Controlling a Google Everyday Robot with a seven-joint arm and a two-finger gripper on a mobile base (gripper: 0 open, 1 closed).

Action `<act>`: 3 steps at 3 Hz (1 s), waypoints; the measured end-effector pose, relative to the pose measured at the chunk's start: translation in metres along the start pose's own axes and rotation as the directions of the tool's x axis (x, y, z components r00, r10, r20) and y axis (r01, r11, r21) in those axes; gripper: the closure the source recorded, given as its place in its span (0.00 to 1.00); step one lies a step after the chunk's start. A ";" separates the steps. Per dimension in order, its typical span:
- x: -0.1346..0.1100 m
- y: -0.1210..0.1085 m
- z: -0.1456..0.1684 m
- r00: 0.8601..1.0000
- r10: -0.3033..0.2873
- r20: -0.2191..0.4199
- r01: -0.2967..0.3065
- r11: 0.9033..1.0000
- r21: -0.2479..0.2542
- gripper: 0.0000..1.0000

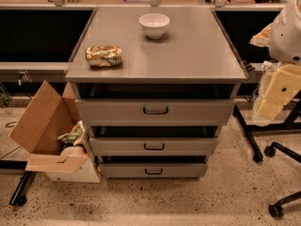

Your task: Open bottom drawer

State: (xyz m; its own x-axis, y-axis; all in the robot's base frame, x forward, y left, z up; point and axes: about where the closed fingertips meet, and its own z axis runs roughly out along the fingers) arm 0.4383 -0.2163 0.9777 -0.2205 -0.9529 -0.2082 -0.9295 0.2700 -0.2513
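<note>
The grey cabinet (188, 55) stands in the middle of the camera view with three drawer fronts. The bottom drawer (188, 170) is the lowest and narrowest front, just above the floor, with a small dark bar handle (153, 171) at its centre. A dark gap shows above its front. The middle drawer (197, 146) and the top drawer (197, 110) sit above it. My gripper (276, 95) hangs at the right edge of the view, on the white arm (288, 32). It is to the right of the cabinet at about top-drawer height, well apart from the bottom drawer's handle.
A white bowl (154, 24) and a crumpled gold can (103, 56) lie on the cabinet top. An open cardboard box (42, 121) with rubbish stands on the floor to the left of the drawers. Black chair legs with casters (277, 150) stand at the right.
</note>
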 end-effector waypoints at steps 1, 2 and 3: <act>0.000 0.000 0.000 1.000 0.000 0.000 0.000 1.000 0.000 0.00; -0.006 0.000 0.028 0.998 -0.059 -0.025 0.059 0.998 -0.021 0.00; -0.013 0.018 0.111 0.986 -0.164 -0.008 0.163 0.981 -0.107 0.00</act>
State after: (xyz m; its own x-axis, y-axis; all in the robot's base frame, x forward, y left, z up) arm 0.4575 -0.1834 0.8710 -0.0670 -0.9854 -0.1566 -0.9791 0.0951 -0.1796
